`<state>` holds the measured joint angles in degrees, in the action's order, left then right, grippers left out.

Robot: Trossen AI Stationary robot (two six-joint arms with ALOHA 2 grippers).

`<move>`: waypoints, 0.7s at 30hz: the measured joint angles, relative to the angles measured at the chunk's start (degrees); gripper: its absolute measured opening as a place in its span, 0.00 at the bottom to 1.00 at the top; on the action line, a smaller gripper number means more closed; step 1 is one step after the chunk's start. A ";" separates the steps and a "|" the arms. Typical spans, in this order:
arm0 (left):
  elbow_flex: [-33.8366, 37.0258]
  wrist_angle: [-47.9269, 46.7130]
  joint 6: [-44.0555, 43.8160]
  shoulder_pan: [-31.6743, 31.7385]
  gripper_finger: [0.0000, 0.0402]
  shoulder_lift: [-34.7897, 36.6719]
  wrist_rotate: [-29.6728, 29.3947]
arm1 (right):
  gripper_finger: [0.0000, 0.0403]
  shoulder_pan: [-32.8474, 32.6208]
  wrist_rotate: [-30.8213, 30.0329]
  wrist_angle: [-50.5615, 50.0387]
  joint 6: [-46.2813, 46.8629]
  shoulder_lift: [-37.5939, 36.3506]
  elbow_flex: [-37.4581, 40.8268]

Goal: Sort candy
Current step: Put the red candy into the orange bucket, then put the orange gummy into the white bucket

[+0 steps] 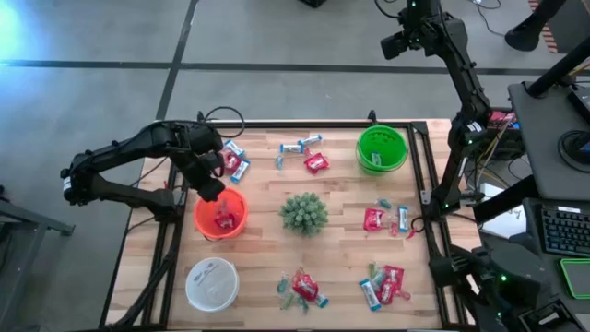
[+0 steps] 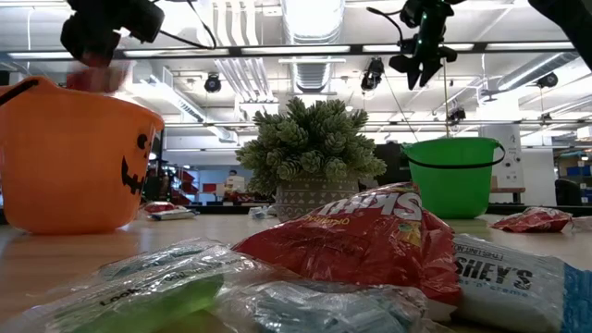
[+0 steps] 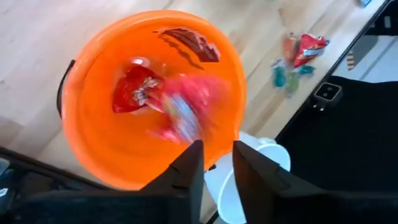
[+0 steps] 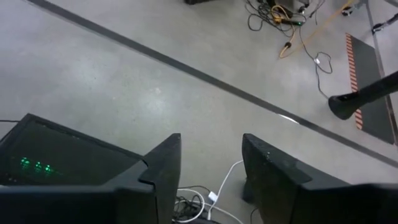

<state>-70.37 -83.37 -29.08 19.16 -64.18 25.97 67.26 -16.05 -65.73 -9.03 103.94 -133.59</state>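
Note:
My left gripper (image 1: 210, 187) (image 3: 217, 152) hangs over the orange pumpkin-face bucket (image 1: 221, 214) (image 3: 81, 81), open, with nothing between its fingers. Just below it a red candy packet (image 3: 193, 109) (image 2: 92, 76) shows blurred over the bucket's mouth, touching neither finger. Two more packets (image 3: 134, 90) lie on the bucket's floor. Loose candy lies on the table: red packets (image 1: 316, 162) (image 1: 374, 219), blue-and-white bars (image 1: 300, 145) and small teal pieces (image 1: 288, 297). My right gripper (image 1: 396, 44) (image 4: 211, 149) is raised high beyond the table's far edge, open and empty.
A green bucket (image 1: 382, 148) stands at the far right with one piece inside. A white bowl (image 1: 211, 284) sits at the near left, and a spiky green plant (image 1: 303, 212) at the table's middle. More candy lies near the front edge (image 1: 383, 284).

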 joint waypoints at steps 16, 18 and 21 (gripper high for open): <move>0.00 -0.20 7.16 0.02 0.34 0.16 -3.65 | 0.43 -1.96 12.00 -12.07 3.31 -4.59 -0.02; 0.00 -0.20 9.22 0.02 0.34 0.24 -3.88 | 0.43 -3.61 12.09 -14.63 4.73 -6.28 -0.08; 0.00 -0.18 12.69 0.02 0.34 0.26 -4.59 | 0.43 -6.48 12.16 -20.62 7.03 -8.59 -0.08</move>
<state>-70.37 -83.55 -16.40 19.18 -63.92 21.39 60.78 -3.90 -86.36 -2.00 95.35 -133.67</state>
